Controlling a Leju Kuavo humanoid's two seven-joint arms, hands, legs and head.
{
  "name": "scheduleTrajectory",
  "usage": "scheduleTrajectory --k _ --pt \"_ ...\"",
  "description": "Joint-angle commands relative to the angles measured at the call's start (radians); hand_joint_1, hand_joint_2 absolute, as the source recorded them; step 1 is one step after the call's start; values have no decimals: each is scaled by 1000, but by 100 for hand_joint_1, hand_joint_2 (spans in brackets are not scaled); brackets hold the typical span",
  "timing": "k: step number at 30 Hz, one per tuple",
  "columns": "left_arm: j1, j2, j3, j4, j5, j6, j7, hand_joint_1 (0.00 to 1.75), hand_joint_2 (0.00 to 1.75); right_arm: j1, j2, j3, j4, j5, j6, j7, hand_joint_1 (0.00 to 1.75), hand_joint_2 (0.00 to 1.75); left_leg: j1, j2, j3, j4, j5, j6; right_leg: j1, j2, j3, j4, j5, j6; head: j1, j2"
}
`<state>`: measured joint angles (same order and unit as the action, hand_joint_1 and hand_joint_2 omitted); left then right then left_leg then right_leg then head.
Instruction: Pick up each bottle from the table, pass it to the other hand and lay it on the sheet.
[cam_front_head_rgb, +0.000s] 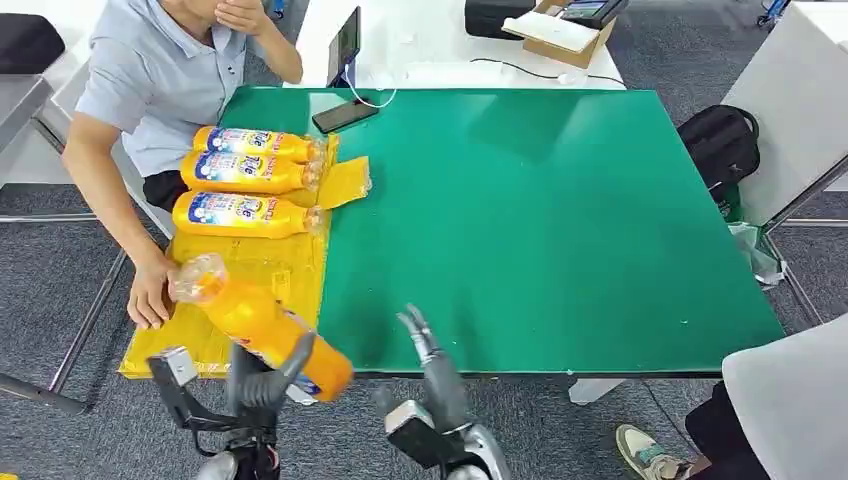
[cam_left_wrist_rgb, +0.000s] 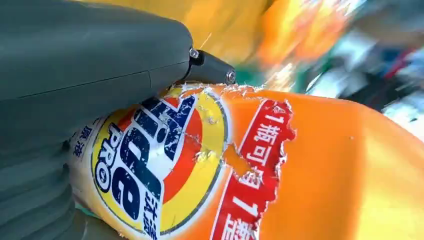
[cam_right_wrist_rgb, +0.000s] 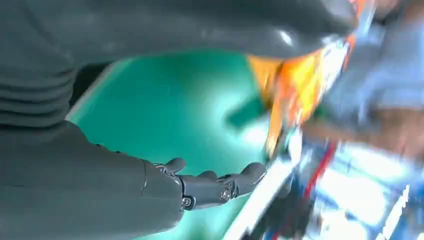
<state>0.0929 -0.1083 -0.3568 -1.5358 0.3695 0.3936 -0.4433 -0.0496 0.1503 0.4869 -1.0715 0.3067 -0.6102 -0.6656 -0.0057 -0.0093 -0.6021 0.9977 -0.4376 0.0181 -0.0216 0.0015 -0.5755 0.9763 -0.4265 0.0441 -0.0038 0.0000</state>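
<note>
One orange plastic detergent bottle (cam_front_head_rgb: 262, 325) gripped in left hand (cam_front_head_rgb: 262, 380), tilted over yellow sheet (cam_front_head_rgb: 265, 265), right hand (cam_front_head_rgb: 425, 345) alongside, fingers spread, holding nothing.

Left hand (cam_front_head_rgb: 265, 375) covers the lower body of the orange plastic detergent bottle (cam_front_head_rgb: 255, 322) it grips; beyond the right hand (cam_right_wrist_rgb: 210, 186), background smears into blur.

Four orange bottles in all: three bottles (cam_front_head_rgb: 250, 180) lie side by side on one yellow sheet (cam_front_head_rgb: 260, 268) at nine o'clock, and a fourth bottle (cam_front_head_rgb: 262, 325) is at seven o'clock. One phone (cam_front_head_rgb: 344, 115) lies at eleven o'clock. One person (cam_front_head_rgb: 160, 80) sits at ten.
</note>
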Motion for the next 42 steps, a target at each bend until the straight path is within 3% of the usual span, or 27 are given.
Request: scheduleTrajectory --k 1,6,8,11,15,20,30,33,34,35,36,37,42 --pt "-31 -29 182 16 -36 -20 38 175 175 46 -15 -294 -81 3 -88 -33 0 0 2 -1 4 1 -2 -2 2 -2 5 -1 -2 -2 0 0" --pt "-68 -20 217 51 -73 -26 41 175 175 32 9 -336 -88 17 -88 -33 0 0 1 0 2 0 0 -2 1 -1 2 0 0 -2 0 0" --pt "-131 13 178 159 -423 177 -26 175 175 23 -2 -282 -80 -15 -81 -33 0 0 1 -1 3 0 0 -2 1 -2 3 0 -1 -3 0 0" --pt "-231 22 175 364 -881 304 27 175 175 0 -5 -217 -64 -22 -54 -33 0 0 1 -1 4 -1 0 -2 1 -2 4 -1 0 -2 0 0" --pt "-337 15 200 567 -1149 304 81 175 175 -30 0 -171 -36 -20 -18 -33 0 0 1 -1 5 -2 1 -2 1 -2 5 -2 0 -2 0 0" --pt "-501 41 91 946 -1466 271 223 175 175 -59 -5 -90 -15 -32 33 -33 0 0 1 0 5 -2 1 -1 1 -1 6 -2 1 -2 0 0" --pt "-588 50 33 1114 -1587 151 354 171 175 -62 7 -86 38 -51 70 -33 0 0 2 2 8 -1 0 -2 2 2 9 -1 1 -3 -1 0" --pt "-591 44 49 1107 -1567 95 350 86 175 -57 7 -102 47 -53 75 -33 0 0 1 2 10 -2 1 -2 1 2 11 -1 2 -2 0 0" --pt "-579 33 73 1083 -1527 58 319 37 175 -53 8 -115 46 -55 82 -33 0 0 0 1 11 -2 1 -1 1 1 11 -1 1 -2 0 0" --pt "-567 22 101 1057 -1472 21 277 12 175 -50 9 -122 45 -50 86 -33 0 0 1 2 12 -2 1 -2 2 2 13 -2 2 -3 0 0" --pt "-567 22 101 1057 -1472 21 277 12 175 -50 9 -122 45 -50 86 -33 0 0 0 0 15 -2 1 -1 1 1 15 -1 0 -1 0 0" --pt "-552 10 121 1028 -1426 -8 248 0 175 -48 9 -126 45 -50 89 -33 0 0 1 2 16 -2 1 -2 2 2 16 -2 1 -2 0 0" --pt "-544 -1 147 1010 -1375 -37 212 0 175 -48 9 -129 48 -50 92 -33 0 0 1 3 18 -3 1 -2 2 2 18 -3 1 -3 0 0"
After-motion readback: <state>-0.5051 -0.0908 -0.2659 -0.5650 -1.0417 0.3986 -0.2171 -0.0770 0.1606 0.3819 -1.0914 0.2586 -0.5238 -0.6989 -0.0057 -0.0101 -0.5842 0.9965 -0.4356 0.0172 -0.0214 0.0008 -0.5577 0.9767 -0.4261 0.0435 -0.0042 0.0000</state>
